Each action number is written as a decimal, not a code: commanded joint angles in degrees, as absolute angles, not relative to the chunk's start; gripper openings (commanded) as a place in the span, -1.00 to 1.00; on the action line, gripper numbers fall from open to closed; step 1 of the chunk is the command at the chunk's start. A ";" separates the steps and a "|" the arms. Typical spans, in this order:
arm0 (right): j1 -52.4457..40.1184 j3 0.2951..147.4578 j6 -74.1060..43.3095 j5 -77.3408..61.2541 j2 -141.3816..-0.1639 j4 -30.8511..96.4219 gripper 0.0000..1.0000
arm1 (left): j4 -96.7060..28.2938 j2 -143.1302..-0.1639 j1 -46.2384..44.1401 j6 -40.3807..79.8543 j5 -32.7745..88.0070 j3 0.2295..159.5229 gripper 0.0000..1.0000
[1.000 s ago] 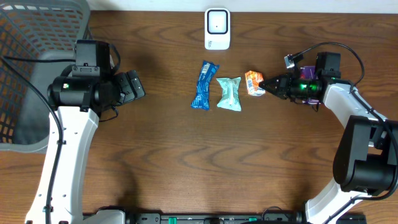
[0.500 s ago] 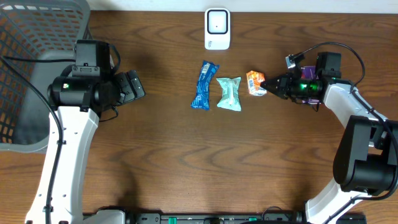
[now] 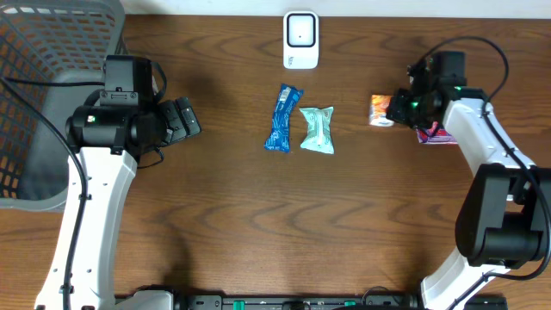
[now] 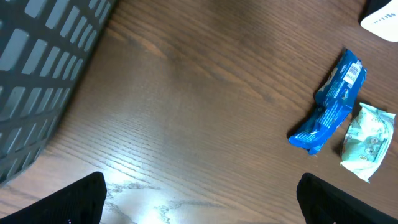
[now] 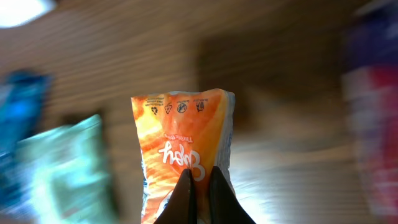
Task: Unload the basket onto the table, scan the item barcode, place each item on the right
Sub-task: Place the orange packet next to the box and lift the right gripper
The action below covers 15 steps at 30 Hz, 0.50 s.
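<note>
The orange packet point(image 5: 183, 146) is clamped by one edge in the right gripper point(image 5: 199, 186), right of the scanner point(image 3: 300, 39), probably so its barcode can be presented. The left gripper point(image 3: 185, 120) is held spread, empty, left of the scanner.

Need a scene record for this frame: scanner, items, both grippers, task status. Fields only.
scanner: white scanner, top centre of the overhead view
held item: orange packet, pinched at one end
right gripper: shut on orange packet, off to the right of the scanner
left gripper: open, empty, beside grey basket
loose items: blue packet and green packet, side by side below the scanner
other: purple-red packet, partly hidden under the right arm
status: orange packet not yet in front of the scanner
</note>
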<state>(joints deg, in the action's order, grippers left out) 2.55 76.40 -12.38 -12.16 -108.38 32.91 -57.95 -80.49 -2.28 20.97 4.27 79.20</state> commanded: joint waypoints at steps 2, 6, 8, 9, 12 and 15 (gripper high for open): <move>1.83 77.47 -4.29 5.67 -109.43 31.46 -0.98 | -58.04 -80.71 -2.15 21.08 3.57 79.50 0.96; 2.70 77.47 -2.90 5.72 -110.41 30.87 -0.98 | -58.04 -80.71 -2.15 21.08 3.57 79.50 0.96; 3.38 77.47 -2.98 5.69 -110.83 30.68 -0.98 | -58.04 -80.71 -2.15 21.08 3.57 79.50 0.96; 3.66 77.47 -3.14 5.72 -110.98 30.63 -0.91 | -58.04 -80.71 -2.15 21.08 3.57 79.50 0.96; 4.36 77.47 -3.14 5.48 -111.02 30.65 0.21 | -58.04 -80.71 -2.15 21.08 3.57 79.50 0.96; 4.38 77.82 -3.14 5.45 -110.91 32.01 0.44 | -58.04 -80.71 -2.15 21.08 3.57 79.50 0.96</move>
<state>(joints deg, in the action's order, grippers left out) 4.14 76.44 -3.90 4.14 -110.63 31.27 -57.98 -80.49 -2.28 20.97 4.27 79.20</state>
